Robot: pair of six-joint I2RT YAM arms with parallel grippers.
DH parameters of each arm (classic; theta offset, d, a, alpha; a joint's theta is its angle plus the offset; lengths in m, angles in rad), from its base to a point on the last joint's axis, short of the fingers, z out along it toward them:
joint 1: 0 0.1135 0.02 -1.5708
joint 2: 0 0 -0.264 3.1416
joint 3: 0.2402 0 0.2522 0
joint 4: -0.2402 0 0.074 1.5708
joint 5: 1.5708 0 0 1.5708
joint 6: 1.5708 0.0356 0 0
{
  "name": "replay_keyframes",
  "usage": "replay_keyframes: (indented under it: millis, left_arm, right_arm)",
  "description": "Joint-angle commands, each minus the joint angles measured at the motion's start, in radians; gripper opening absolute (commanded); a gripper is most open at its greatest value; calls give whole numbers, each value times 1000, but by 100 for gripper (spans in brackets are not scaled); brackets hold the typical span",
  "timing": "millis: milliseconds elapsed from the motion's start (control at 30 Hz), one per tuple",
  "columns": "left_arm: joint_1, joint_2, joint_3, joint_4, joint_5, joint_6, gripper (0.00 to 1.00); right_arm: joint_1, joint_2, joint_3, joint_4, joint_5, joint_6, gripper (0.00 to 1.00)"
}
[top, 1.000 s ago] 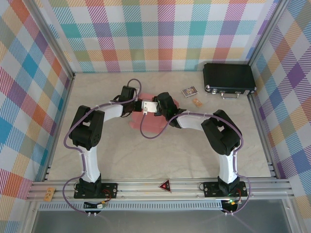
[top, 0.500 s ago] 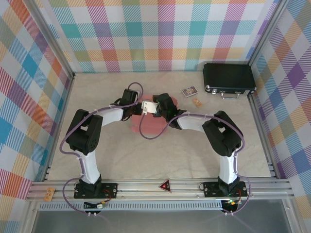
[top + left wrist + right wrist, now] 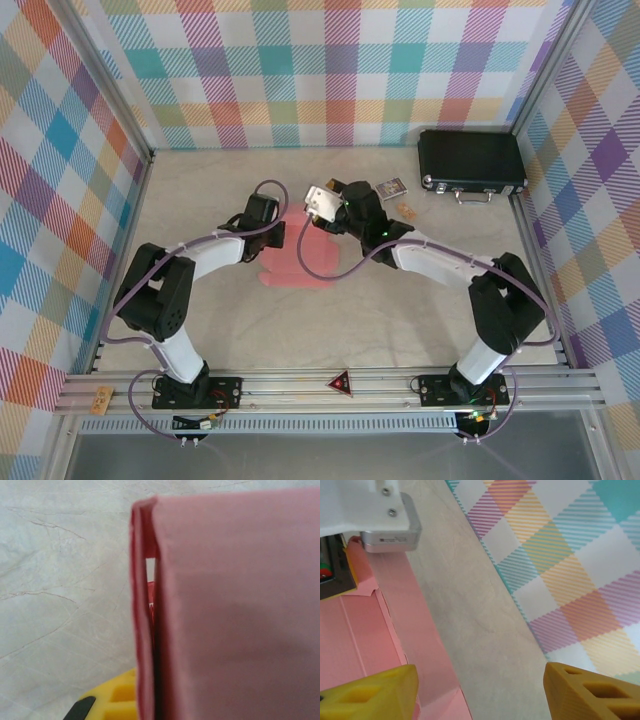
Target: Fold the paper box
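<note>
Box (image 3: 305, 262): pink card, laid near the middle of the bench (image 3: 400, 310), with one side folded upright. The raised side is pinched at its edge by the left claw (image 3: 270, 228), whose fingers are pressed together. The right claw (image 3: 480, 692) is held spread above the box's far edge. A black case (image 3: 470, 165) is set well apart at far right.
</note>
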Motion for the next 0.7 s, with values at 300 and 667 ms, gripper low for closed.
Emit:
replay_keyframes:
  millis: [300,667]
  left_arm:
    - [-11,-58,-76,103,58,28,0]
    - [-11,-28,-52,99,99,31,0]
  right_arm:
    - [-245,-15,53,-302,-81,398,64]
    - [-324,150,149,-420,-237,328,61]
